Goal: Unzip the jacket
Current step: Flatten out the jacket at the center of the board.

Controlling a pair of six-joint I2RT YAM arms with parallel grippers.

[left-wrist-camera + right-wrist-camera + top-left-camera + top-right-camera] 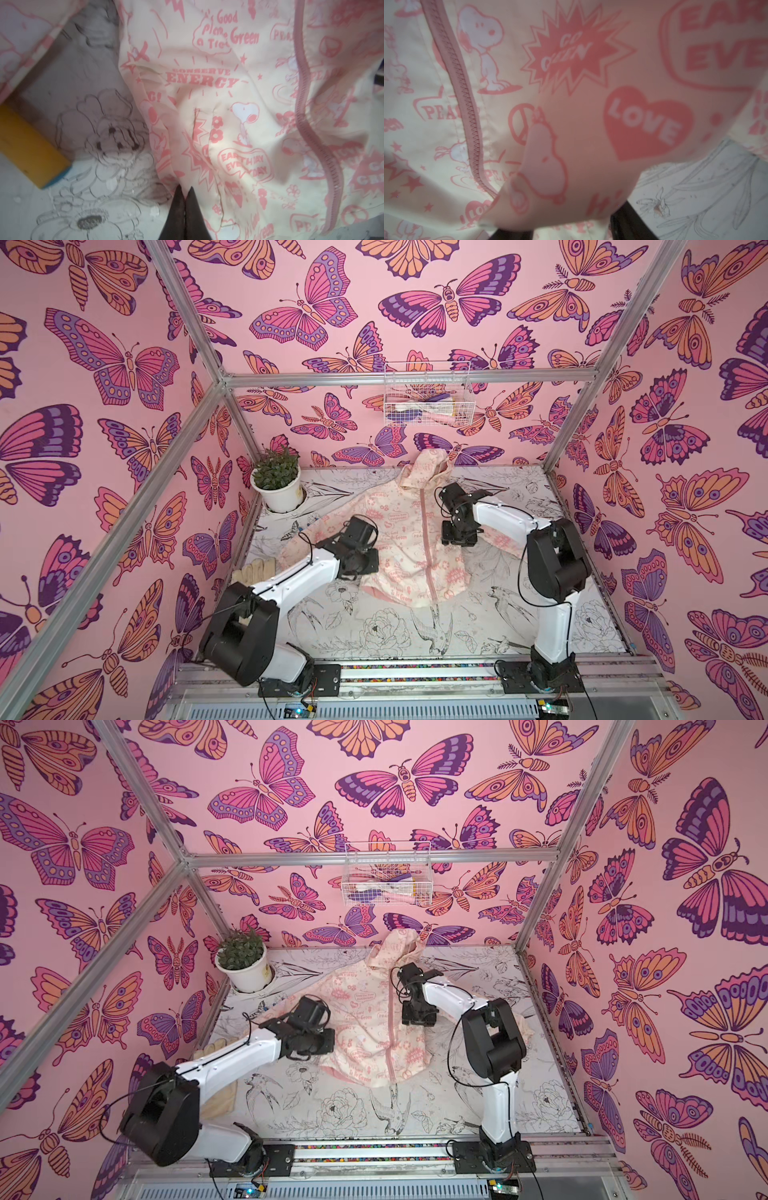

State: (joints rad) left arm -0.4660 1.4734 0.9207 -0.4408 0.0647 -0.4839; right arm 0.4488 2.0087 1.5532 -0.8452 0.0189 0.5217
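In a top view the jacket (401,526) lies flat on the table (478,614), front up, its zipper (428,547) closed and running between the two tools: the left gripper (368,563) sits on the cloth to one side of it, the right gripper (459,537) on the other. Left wrist view: fingertips (193,203) pressed together, pinching a pleat of jacket at its edge; creases fan ahead of them, the zipper off to the side. Right wrist view: the dark fingers (625,216) stand apart, a raised fold of jacket hanging over the gap, zipper beyond it
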